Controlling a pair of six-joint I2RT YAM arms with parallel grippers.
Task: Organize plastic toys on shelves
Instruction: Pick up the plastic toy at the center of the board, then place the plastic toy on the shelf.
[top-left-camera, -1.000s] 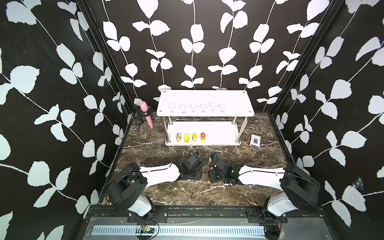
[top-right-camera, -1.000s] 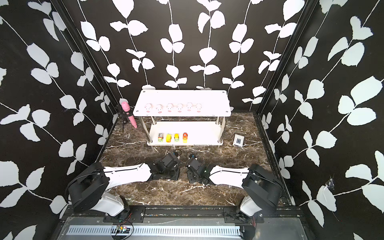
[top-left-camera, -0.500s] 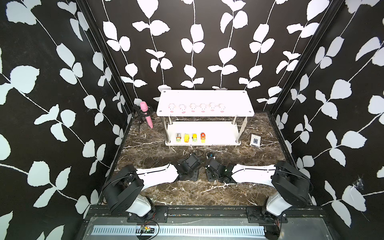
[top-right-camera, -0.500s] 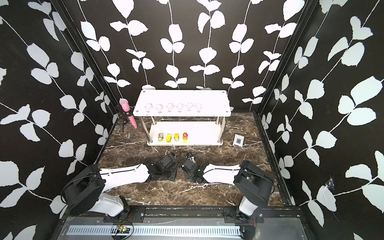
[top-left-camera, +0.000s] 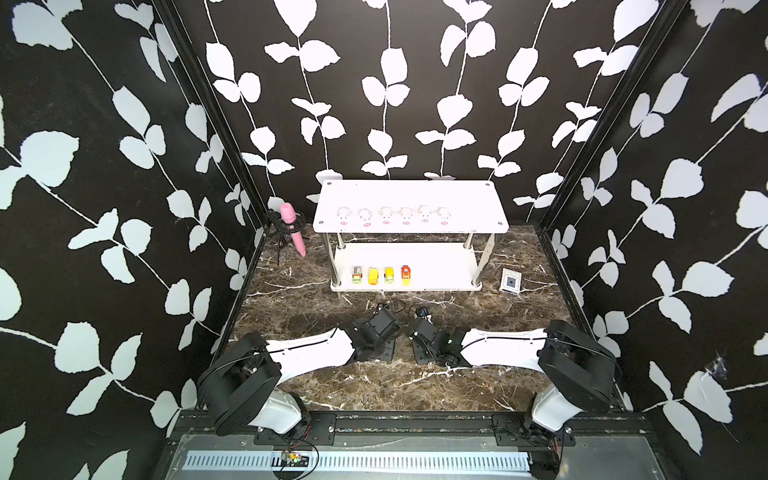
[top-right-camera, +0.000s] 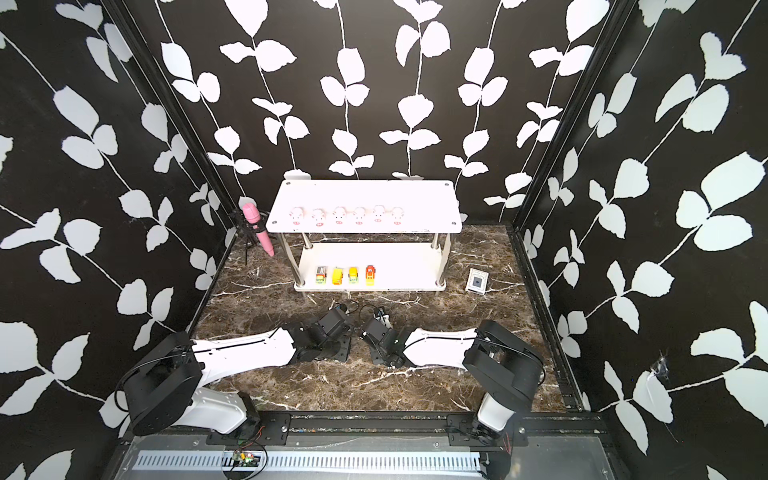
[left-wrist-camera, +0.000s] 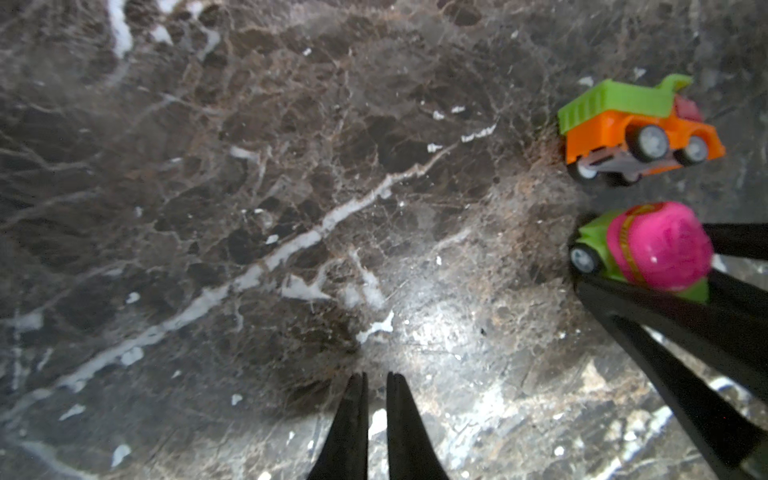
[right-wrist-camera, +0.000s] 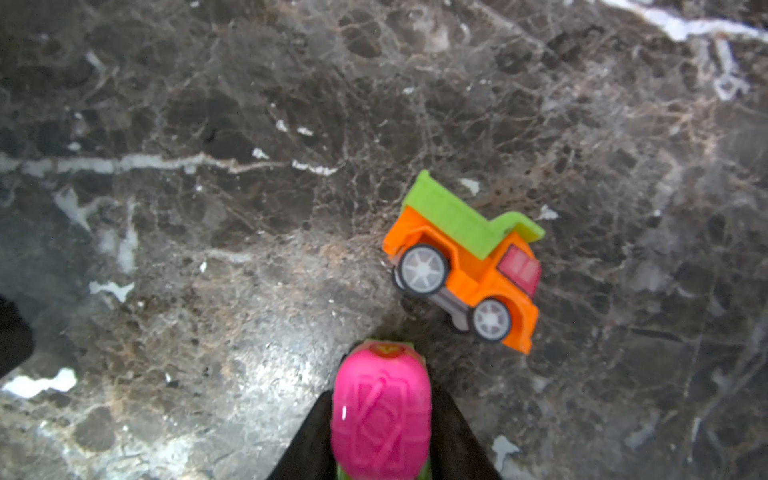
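Sorting so far: most of the job looks done. Ten small toys stand on the shelves (top-right-camera: 415, 195) and two vehicles are left on the surface (top-left-camera: 291, 299).
Far left: a pink microphone (top-left-camera: 291, 226) on a small black stand leans near the shelves and is no part of the sorting.
Top board (top-left-camera: 457, 193): six pale-pink pig figures (top-left-camera: 386, 215) stand in one row along the front, snouts forward. This tier looks finished.
Lower board (top-left-camera: 444, 266): four toy vehicles (top-left-camera: 389, 275) sit side by side toward its left end, one green-and-grey, two yellow, one orange. The right half is bare, with room for two more.
Left hand (left-wrist-camera: 376, 376): low over the surface in front of the shelves, fingers pressed nearly together with only a slit between them, holding nothing.
Dump truck (right-wrist-camera: 469, 266): orange with a green bed, tipped on its side on the surface. It lies just beside the mixer truck, apart from it as far as shows, and neither hand holds it.
Mixer truck (left-wrist-camera: 652, 249): green with a pink drum, between the two hands. One wheel looks to be down on the surface, so it is not yet lifted.
Right hand (right-wrist-camera: 382, 395): its fingers (left-wrist-camera: 673, 349) lie against both flanks of the mixer truck, pinching it.
Far right: a flat white-and-blue card box (top-left-camera: 510, 281) lies on the surface beside the shelves, untouched.
Left to do: carry the mixer truck to the lower board, then stand the dump truck upright and shelve it too.
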